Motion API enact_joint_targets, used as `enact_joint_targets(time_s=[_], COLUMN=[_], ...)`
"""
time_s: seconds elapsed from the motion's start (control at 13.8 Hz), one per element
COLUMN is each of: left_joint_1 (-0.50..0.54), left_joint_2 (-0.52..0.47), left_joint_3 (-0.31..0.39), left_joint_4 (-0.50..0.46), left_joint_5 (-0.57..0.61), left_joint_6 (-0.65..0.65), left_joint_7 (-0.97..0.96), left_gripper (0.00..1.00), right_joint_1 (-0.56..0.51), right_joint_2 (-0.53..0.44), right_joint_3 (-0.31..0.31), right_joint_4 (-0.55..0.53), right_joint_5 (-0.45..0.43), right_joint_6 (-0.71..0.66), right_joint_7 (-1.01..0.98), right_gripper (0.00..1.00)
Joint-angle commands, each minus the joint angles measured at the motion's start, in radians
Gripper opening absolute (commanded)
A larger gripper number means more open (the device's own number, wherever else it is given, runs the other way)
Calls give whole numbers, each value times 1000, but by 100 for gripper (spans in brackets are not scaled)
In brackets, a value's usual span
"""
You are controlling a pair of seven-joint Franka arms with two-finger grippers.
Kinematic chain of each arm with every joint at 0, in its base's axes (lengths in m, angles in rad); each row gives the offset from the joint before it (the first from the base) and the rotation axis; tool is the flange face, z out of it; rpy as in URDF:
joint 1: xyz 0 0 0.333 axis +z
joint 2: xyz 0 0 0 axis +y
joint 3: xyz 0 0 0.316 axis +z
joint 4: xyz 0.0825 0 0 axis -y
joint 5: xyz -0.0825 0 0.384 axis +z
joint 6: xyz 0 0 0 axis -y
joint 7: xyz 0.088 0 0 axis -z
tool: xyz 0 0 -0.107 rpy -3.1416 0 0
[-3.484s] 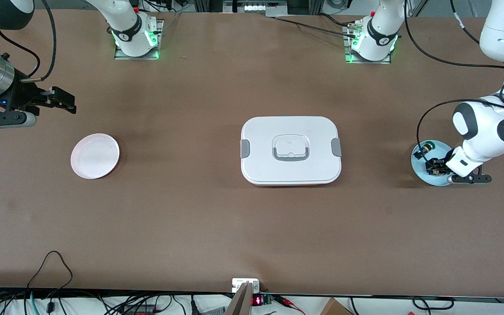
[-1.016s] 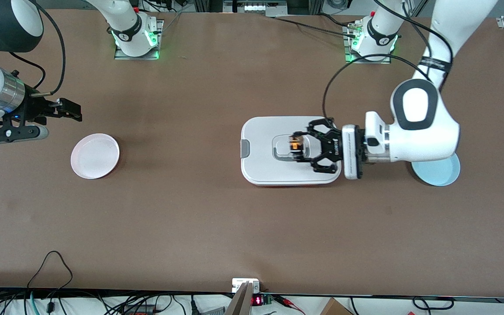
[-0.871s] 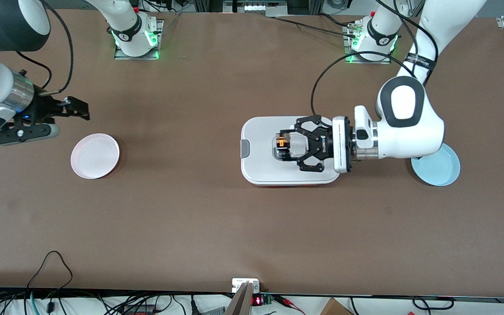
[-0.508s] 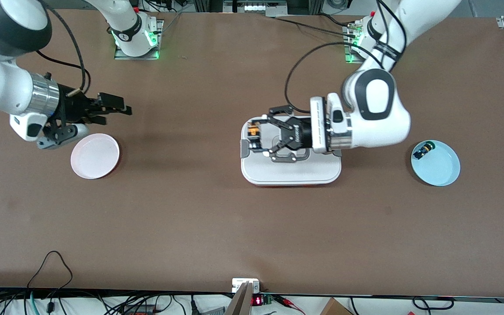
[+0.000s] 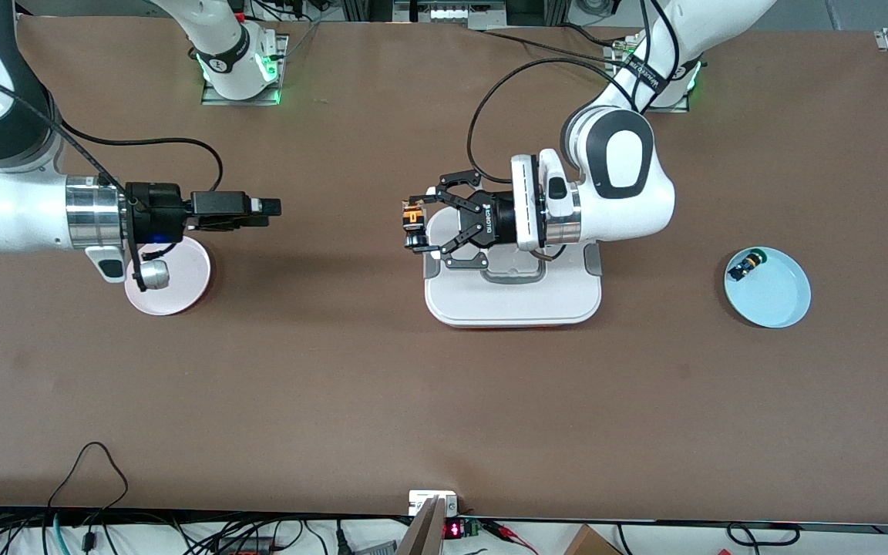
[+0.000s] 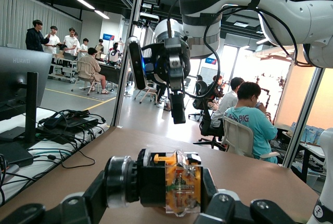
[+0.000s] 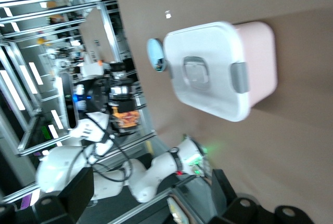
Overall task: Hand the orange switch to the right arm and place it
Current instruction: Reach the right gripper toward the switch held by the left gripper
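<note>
The brown surface [image 5: 382,385] carries a white lidded box [image 5: 513,297] at its middle, a pink plate [image 5: 182,289] toward the right arm's end and a blue plate [image 5: 779,304] toward the left arm's end. The left tool [image 5: 413,229] is up in the air over the box's edge toward the right arm, clamped on the switch [image 5: 412,219]. In the left wrist view the switch [image 6: 174,180] lies crosswise between the claw's fingers. The right tool [image 5: 270,206] hangs over bare surface just beside the pink plate, aimed straight at the switch with a clear gap between them; its fingers are wide open. For the handover, that gap along the line between the arms has to close.
</note>
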Motion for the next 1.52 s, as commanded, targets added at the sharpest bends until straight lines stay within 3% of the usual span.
enact_joint_targets(time_s=[0.0, 0.36, 0.73, 0.94, 1.31, 1.45], left_joint_1=[-7, -3, -3, -3, -3, -4], left_joint_2=[2, 0, 0, 0, 2, 2], left_joint_3=[2, 0, 0, 0, 0, 0], left_joint_4=[-4, -6, -15, -16, -16, -16], left_joint_5=[-38, -39, -39, -39, -39, -39], left_joint_6=[10, 7, 7, 7, 7, 7], left_joint_7=[40, 40, 40, 40, 40, 38], left_gripper=[28, 28, 28, 28, 29, 29], right_joint_1=[33, 116, 234, 288, 314, 328], right_joint_2=[45, 44, 45, 38, 26, 16], right_joint_3=[6, 6, 6, 6, 7, 6], right_joint_4=[-1, -167, -192, -195, -234, -242], right_joint_5=[164, 415, 583, 600, 609, 632], right_joint_6=[32, 164, 336, 411, 421, 442], right_joint_7=[8, -237, -307, -310, -313, -313], right_gripper=[100, 100, 100, 100, 99, 87])
